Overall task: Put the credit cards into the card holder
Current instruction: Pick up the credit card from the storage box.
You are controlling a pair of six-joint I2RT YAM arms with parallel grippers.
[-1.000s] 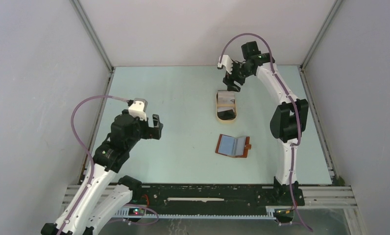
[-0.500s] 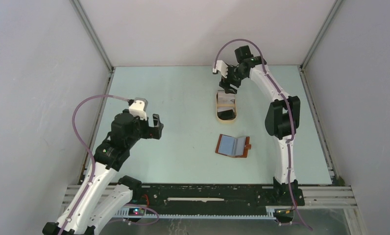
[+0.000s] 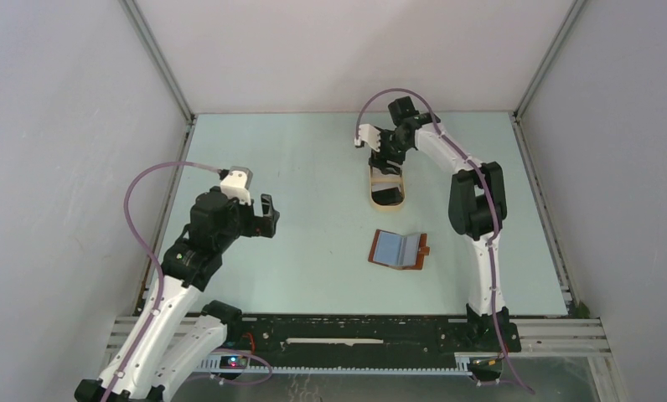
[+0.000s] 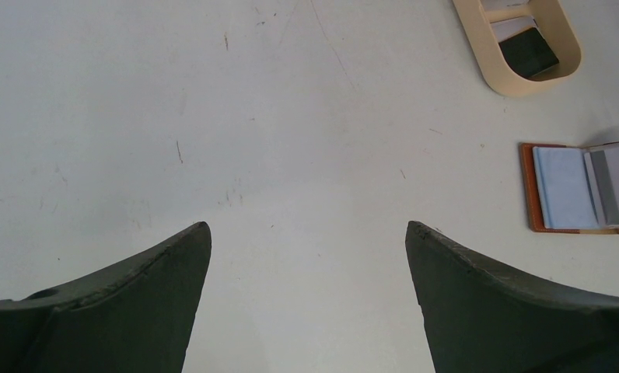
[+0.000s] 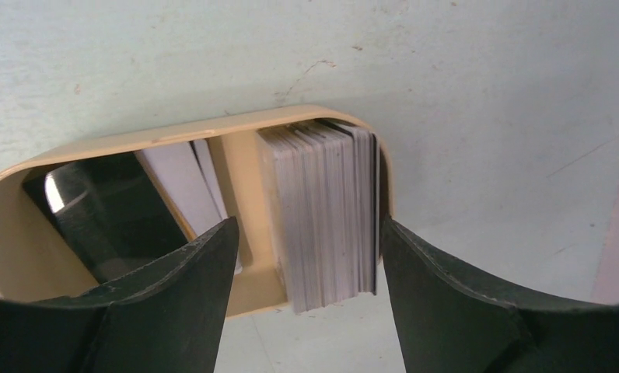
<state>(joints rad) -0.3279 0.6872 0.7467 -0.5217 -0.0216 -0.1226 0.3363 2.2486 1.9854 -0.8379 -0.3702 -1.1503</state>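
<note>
Right gripper (image 5: 305, 224) has swung down over the tray (image 5: 159, 134), jaws released astride the stacked credit cards (image 5: 322, 210), seemingly to pinch some; left gripper (image 4: 306, 227) hangs agape near the table (image 3: 313, 167) left edge.

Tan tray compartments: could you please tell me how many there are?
2, split by a divider: in the right wrist view, the right one holds a stack of cards on edge, the left a black card and white cards.

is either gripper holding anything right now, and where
Nothing held. Left gripper is open and empty; right gripper is open astride the cards in the tray, not clamped.
</note>
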